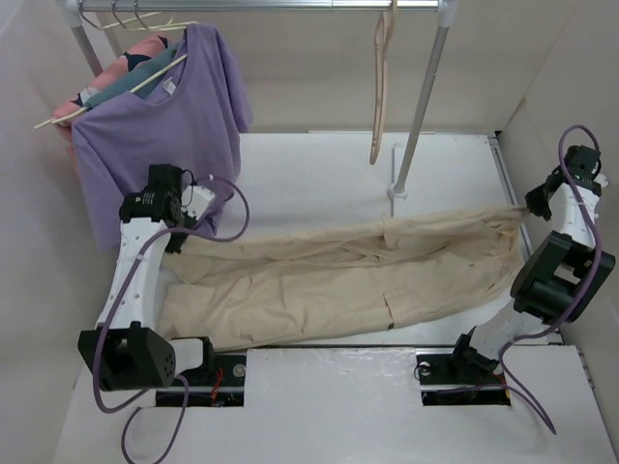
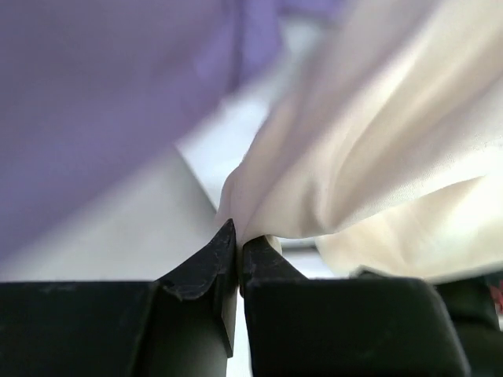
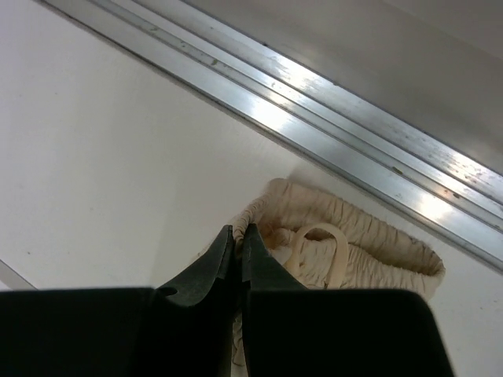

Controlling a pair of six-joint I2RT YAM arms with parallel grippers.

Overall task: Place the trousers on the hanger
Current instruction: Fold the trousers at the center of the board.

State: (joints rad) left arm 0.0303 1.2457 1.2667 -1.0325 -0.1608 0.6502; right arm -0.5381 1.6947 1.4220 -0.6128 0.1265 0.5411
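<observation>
Top external view: trousers (image 1: 358, 266) are held taut, one leg hem (image 2: 255, 208) clenched in the left end effector (image 2: 238, 233), waistband (image 3: 354, 236) in the right end effector (image 3: 238, 230); both should be raised evenly toward the hanger (image 1: 380, 87).

White arms (image 1: 135, 275), black joints (image 1: 131, 356), purple cables (image 1: 244, 211).

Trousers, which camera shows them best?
Top external: the trousers show full length, both legs. Left wrist shows only a pinched fold; right wrist only a gathered elastic end.
</observation>
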